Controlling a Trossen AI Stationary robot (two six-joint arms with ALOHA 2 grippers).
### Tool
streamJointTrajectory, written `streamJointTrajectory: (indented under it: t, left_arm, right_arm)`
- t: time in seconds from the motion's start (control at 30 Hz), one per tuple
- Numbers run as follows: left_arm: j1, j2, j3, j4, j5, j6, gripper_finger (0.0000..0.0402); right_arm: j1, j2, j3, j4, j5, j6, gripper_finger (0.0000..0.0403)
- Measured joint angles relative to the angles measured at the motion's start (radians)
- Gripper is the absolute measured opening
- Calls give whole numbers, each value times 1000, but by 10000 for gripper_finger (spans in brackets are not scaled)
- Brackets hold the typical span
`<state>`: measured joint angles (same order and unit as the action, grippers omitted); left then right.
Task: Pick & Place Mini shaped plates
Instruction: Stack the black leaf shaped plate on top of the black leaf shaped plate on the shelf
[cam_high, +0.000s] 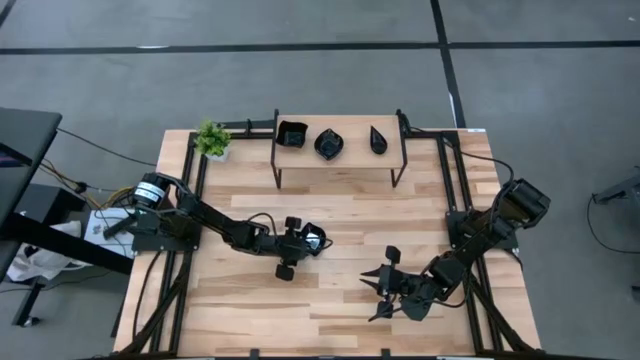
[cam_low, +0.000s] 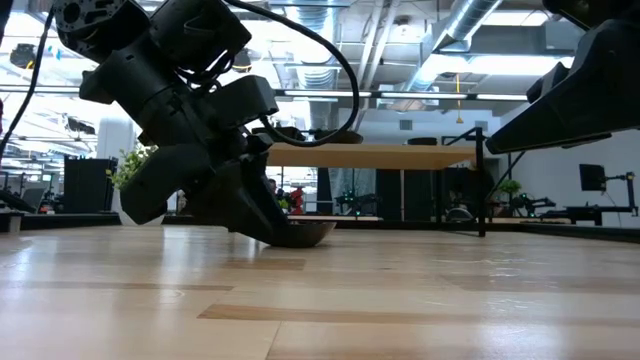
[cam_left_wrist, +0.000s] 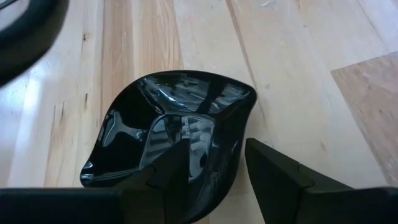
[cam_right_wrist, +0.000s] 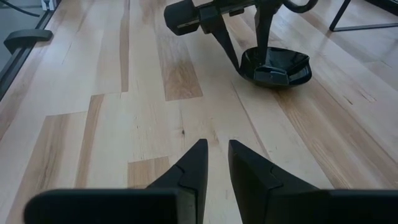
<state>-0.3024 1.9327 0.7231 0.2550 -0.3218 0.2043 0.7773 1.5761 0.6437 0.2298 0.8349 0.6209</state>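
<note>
Near the table's (cam_high: 340, 300) middle, a leaf-shaped black plate (cam_left_wrist: 174, 134) is seen lying flat, its pointed tip directed away from the left arm. Its rim is straddled by the left gripper's (cam_left_wrist: 214, 165) parted fingers. Nearby, the right gripper's (cam_right_wrist: 214, 158) narrowly parted fingers are held over bare wood.

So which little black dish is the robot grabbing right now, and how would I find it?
Look at the wooden table, then at the left gripper near its middle. The black dish sits on the tabletop there, with one finger inside it and one outside its rim. Unlike the three other black dishes up on the small raised shelf, it lies alone down on the table.
</note>
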Motion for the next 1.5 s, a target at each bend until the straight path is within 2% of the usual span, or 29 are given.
streamJointTrajectory:
  t: [0.17,0.47,0.7,0.93,1.27,1.5]
  left_arm:
    - [-8,0,0,0,0,1,143]
    - [-12,0,0,0,0,0,53]
    - [-15,-1,0,4,-4,2,9]
    - [-57,-43,-1,-6,-64,97,9]
    - [-79,-260,-1,-9,-72,174,11]
    - [-73,-370,-1,-11,-70,291,12]
  right_arm:
    - [0,0,0,0,0,0,59]
    - [0,0,0,0,0,0,59]
    - [0,0,0,0,0,0,59]
    - [0,0,0,0,0,0,59]
    - [0,0,0,0,0,0,59]
    - [0,0,0,0,0,0,59]
